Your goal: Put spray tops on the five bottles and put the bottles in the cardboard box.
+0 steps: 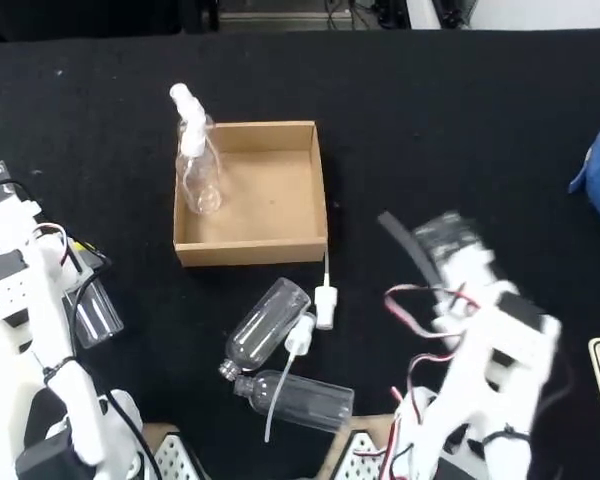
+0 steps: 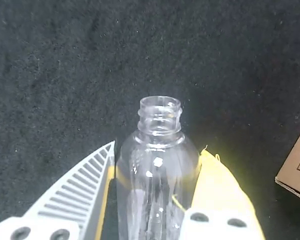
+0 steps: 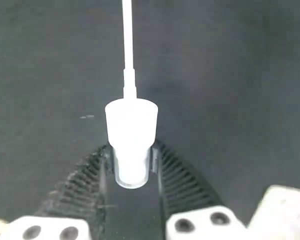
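Capping is the step in hand: the left claw (image 2: 158,162) grips an uncapped bottle (image 2: 160,117) near the left edge of the desk (image 1: 460,120). The right claw (image 3: 131,150) is clenched on a spray top (image 3: 131,125), its tube pointing away. Two capped bottles sit in the cardboard box (image 1: 250,248). The next move, I judge, calls for threading the tube into the open neck.

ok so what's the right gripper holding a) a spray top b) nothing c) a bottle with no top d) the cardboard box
a: the right gripper is shut on a spray top, its tube pointing away from the gripper; the uncapped bottle is in the left gripper.
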